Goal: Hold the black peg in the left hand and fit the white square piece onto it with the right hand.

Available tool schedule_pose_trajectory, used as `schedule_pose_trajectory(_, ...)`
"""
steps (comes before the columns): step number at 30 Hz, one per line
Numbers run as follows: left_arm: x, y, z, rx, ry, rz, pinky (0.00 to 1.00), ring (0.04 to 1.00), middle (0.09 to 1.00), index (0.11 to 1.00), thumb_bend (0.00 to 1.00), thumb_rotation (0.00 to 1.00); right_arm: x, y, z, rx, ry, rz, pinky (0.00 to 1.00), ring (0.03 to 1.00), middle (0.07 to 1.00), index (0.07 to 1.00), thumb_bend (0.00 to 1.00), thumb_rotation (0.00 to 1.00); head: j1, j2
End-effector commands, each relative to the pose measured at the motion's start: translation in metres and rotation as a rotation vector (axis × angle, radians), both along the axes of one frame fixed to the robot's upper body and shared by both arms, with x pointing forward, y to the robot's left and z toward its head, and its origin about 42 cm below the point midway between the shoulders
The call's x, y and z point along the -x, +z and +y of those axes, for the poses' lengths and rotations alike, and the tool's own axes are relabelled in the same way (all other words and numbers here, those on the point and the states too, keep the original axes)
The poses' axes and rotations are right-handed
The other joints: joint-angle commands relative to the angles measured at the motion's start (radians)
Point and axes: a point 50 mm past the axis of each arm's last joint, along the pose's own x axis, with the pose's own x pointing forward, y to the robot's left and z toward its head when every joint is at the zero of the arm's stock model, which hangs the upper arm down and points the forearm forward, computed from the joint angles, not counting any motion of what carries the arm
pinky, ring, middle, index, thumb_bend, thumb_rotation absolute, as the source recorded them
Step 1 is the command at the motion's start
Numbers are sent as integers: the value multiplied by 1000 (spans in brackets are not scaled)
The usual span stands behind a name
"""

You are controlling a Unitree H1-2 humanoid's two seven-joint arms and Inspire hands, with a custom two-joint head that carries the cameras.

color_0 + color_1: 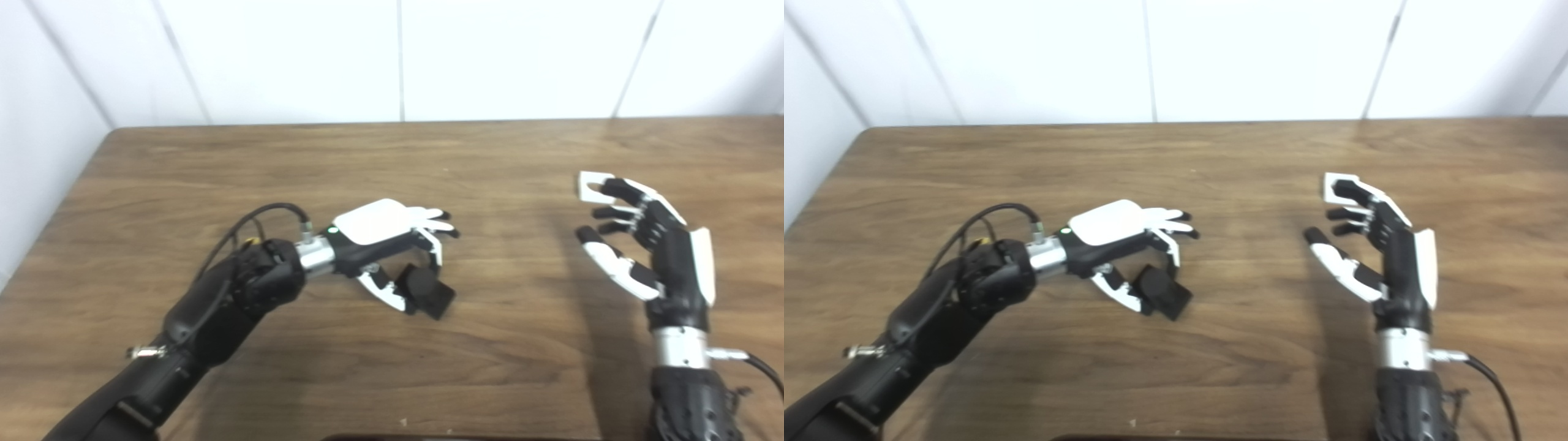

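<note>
Two small, rigid, likely light parts: left hand [392, 245] fingers curl about the black peg [425, 291], grip unclear, while the open right hand [649, 245] should pinch the thin white square piece [589, 185] by its edges.

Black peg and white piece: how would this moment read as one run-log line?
left hand: closing around black peg, grip unclear | right hand: open, fingertips over white square piece | piece on table, not fitted

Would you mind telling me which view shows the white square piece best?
The left eye view, though only slightly: the white square piece shows more of its flat surface beside the right hand. In the right eye view, the fingertips cover more of it, leaving mostly its rim.
</note>
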Motion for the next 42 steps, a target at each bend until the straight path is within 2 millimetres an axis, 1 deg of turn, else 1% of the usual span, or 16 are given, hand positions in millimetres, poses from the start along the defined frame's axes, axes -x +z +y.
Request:
schedule_pose_trajectory(1,8,-37,30,-223,36,134,961,991,924,493,520,79,0,13,13,-18,-8,-67,554,634,744,726,515,292,-6,-1)
schedule_pose_trajectory(2,7,-37,32,-231,38,141,951,985,921,493,521,78,0,13,15,-12,-8,-72,553,633,744,727,518,311,-20,-4)
schedule_pose_trajectory(6,6,-38,37,-264,45,156,953,982,920,494,520,80,-3,15,16,10,-12,-89,536,633,738,726,521,315,-48,-11)
schedule_pose_trajectory(8,6,-38,39,-274,44,159,948,982,918,570,801,187,-5,18,14,10,-13,-93,541,643,739,730,521,320,-62,-16)
schedule_pose_trajectory(9,6,-39,40,-277,43,159,947,984,919,589,866,212,-5,19,14,8,-12,-94,544,648,741,732,519,318,-69,-20)
schedule_pose_trajectory(11,7,-38,42,-288,41,160,947,986,921,607,916,228,-11,27,8,36,-19,-104,548,661,743,735,531,315,-89,-27)
schedule_pose_trajectory(13,8,-38,44,-292,39,162,946,987,922,611,926,215,-23,39,-5,135,-33,-122,548,671,745,733,536,287,-113,-34)
schedule_pose_trajectory(15,9,-39,46,-295,35,161,944,986,922,614,929,207,-32,49,-14,213,-54,-134,531,654,738,723,555,280,-140,-41)
schedule_pose_trajectory(18,10,-38,49,-290,29,163,943,982,920,612,922,189,-54,76,-34,370,-92,-142,518,642,725,708,586,250,-182,-52)
schedule_pose_trajectory(20,11,-38,51,-289,25,157,936,973,915,610,917,185,-65,92,-44,466,-123,-131,530,664,734,699,609,261,-200,-58)
schedule_pose_trajectory(24,12,-40,54,-274,27,162,926,965,905,606,933,151,-89,122,-61,601,-161,-90,654,777,794,708,629,323,-214,-65)
schedule_pose_trajectory(25,12,-40,54,-272,28,166,923,963,902,603,938,133,-95,128,-65,627,-164,-81,650,784,804,705,629,307,-214,-65)
schedule_pose_trajectory(28,13,-41,54,-275,25,171,925,965,905,605,938,127,-112,138,-73,683,-164,-44,593,767,813,704,629,283,-206,-64)
schedule_pose_trajectory(31,13,-41,53,-291,16,165,932,968,911,611,927,146,-127,144,-80,742,-162,12,585,774,824,705,644,294,-199,-65)
schedule_pose_trajectory(37,15,-41,55,-285,16,159,929,966,907,605,931,138,-152,149,-86,858,-113,113,614,806,843,704,681,350,-197,-72)
schedule_pose_trajectory(42,16,-43,57,-283,24,163,925,963,908,604,920,138,-175,148,-86,931,-75,220,677,854,872,727,701,392,-198,-80)
